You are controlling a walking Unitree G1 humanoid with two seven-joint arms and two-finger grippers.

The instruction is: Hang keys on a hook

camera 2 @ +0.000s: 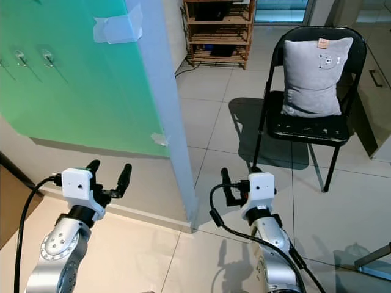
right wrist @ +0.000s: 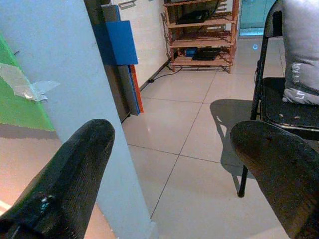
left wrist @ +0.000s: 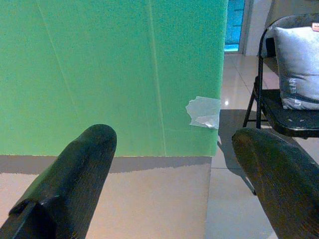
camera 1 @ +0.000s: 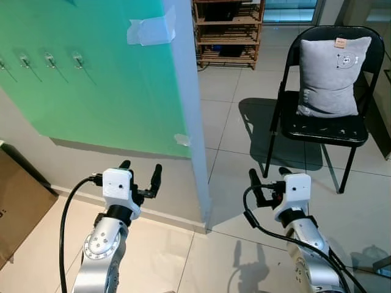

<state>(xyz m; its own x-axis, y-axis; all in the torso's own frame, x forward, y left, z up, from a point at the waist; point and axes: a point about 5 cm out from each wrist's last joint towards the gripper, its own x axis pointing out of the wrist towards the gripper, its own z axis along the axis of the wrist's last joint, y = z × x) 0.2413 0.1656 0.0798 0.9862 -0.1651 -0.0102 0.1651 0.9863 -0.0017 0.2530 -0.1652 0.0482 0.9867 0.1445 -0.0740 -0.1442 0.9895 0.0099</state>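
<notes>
though apart — both hands (empty)

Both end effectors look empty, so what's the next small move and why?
Probably turn and look for the keys first: the left end effector and right end effector are both open and hold nothing, while the hooks on the green board are bare.

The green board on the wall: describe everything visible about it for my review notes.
The green board is a large flat sheet, matte and foam-like in look, fixed flat against a beige wall up to the wall's outer corner. Pale tape holds its upper corner edge and a second piece the lower one. A row of small metal hooks sits high on its face, all bare, with no keys on them. Its lower edge slants, leaving bare wall beneath. Both grippers are held low in front, clear of it.
</notes>
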